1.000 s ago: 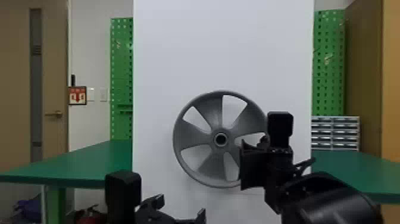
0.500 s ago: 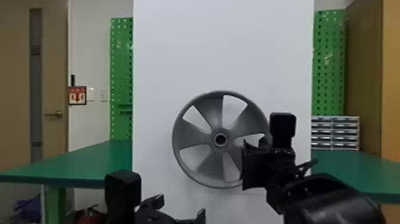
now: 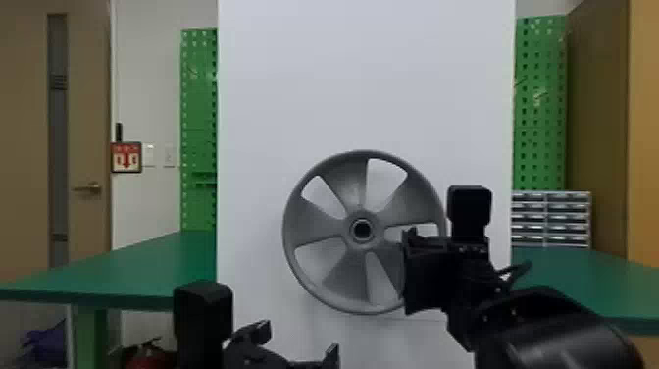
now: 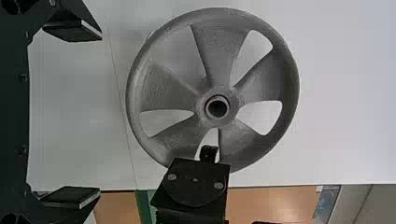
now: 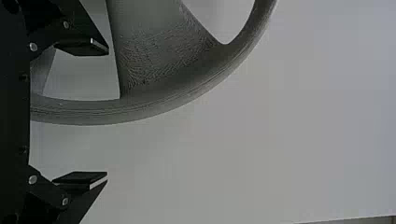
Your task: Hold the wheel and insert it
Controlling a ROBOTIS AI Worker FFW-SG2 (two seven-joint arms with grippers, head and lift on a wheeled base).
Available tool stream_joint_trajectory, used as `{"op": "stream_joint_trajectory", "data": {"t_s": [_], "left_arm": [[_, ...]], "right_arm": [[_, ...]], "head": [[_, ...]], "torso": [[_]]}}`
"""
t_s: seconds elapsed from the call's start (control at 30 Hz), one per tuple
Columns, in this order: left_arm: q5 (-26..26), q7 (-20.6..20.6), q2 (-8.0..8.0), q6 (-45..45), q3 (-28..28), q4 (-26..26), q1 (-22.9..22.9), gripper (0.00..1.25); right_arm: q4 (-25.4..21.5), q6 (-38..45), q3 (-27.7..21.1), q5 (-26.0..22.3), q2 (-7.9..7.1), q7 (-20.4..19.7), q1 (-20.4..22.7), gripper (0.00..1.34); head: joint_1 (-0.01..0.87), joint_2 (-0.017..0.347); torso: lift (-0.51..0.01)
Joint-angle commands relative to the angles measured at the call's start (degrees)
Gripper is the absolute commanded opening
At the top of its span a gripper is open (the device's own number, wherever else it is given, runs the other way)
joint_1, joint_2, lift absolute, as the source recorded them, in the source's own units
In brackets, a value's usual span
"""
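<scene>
Head view: the wheel is standing upright, its face towards the robot, before the lower part of a white panel, about midway between the panel's left and right edges. Whether it is touching the panel cannot be determined. Beside the door, a sign is showing a red downward arrow; its small print is illegible.

The right gripper is sitting at the wheel's right side. In the right wrist view, the right gripper is holding its two fingers wide apart, with the rim lying between them and apart from both pads. The left gripper is positioned low, to the left of the wheel. In the left wrist view, its fingers are standing wide apart, with a gap between them and the wheel.

In the head view, the right gripper is covering part of the rim, and the bottom edge is cutting off the left gripper's lower portion. The right wrist view is cropping most of the wheel.
</scene>
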Motion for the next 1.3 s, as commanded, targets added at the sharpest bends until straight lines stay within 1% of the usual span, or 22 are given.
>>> {"op": "stream_joint_trajectory", "data": {"t_s": [0.0, 0.53, 0.7, 0.8, 0.93, 1.03, 1.27], "left_arm": [[0.0, 0.0, -0.01, 0.0, 0.0, 0.0, 0.0, 1.13], [0.0, 0.0, 0.08, 0.0, 0.0, 0.0, -0.1, 1.13], [0.0, 0.0, 0.08, 0.0, 0.2, 0.0, 0.1, 1.13], [0.0, 0.0, 0.08, 0.0, 0.3, 0.0, 0.2, 1.13], [0.0, 0.0, -0.01, 0.0, 0.4, 0.0, 0.4, 1.13], [0.0, 0.0, 0.08, 0.0, 0.5, 0.0, 0.4, 1.13], [0.1, 0.0, -0.01, -0.1, 0.6, 0.0, 0.4, 1.13]], "right_arm": [[0.3, -0.1, -0.2, 0.1, 0.05, 0.4, 0.0, 1.34], [0.3, -0.6, -0.1, 0.1, 0.05, 0.8, 0.1, 1.34], [-0.9, -0.6, 0.3, 0.0, 0.05, 0.8, 0.7, 1.34], [-3.9, -0.5, 1.0, 0.7, 0.05, 1.1, 2.4, 1.34], [-8.9, 0.2, 2.0, 3.4, 0.05, 1.7, 5.3, 1.34], [-12.5, 1.6, 2.0, 3.9, 0.05, 3.3, 7.7, 1.34], [-20.6, 1.6, 1.8, 4.1, 0.05, 5.0, 14.3, 1.34]], "head": [[0.014, 0.158], [0.014, 0.158], [0.014, 0.158], [0.014, 0.158], [0.014, 0.158], [0.014, 0.158], [0.014, 0.158]], "torso": [[-0.473], [-0.473], [-0.473], [-0.473], [-0.473], [-0.473], [-0.473]]}}
